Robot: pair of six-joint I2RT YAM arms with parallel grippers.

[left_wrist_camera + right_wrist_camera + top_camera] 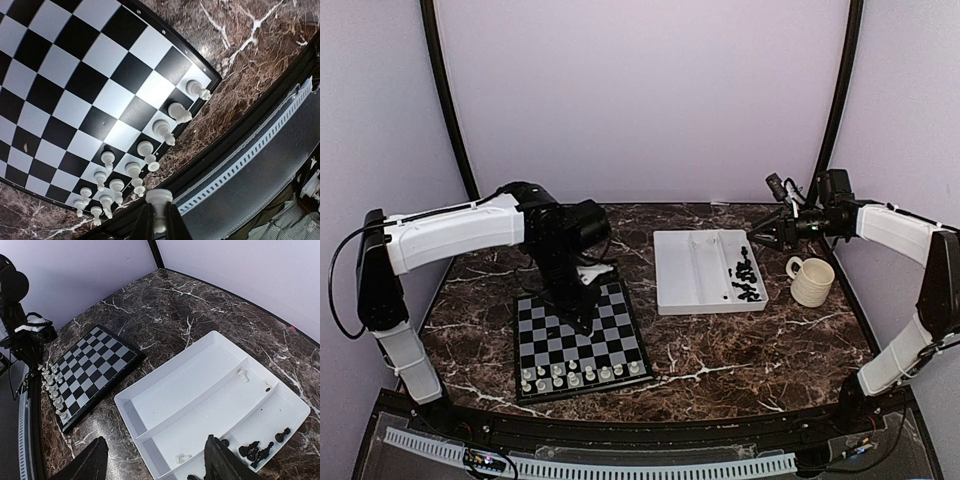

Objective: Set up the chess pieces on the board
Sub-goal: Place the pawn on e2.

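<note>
Chess pieces: one white piece (159, 197) is clamped in the left gripper (159, 215), jaws pinched on it, bottom centre of the left wrist view, above the board (65, 85). White men (150, 150) line the board's lower-right edge. Right gripper (156, 440) is spread wide and empty over the tray (200, 375), which holds black pieces (255, 449). To do well: lower the piece upright onto a free second-row square, centre it clear of neighbours, then release.

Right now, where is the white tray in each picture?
Top external: the white tray sits right of centre, left of the cream mug.
Left wrist: not in it.
Right wrist: it fills the lower right.
Shared landmark: the chessboard shows in all three views.
</note>
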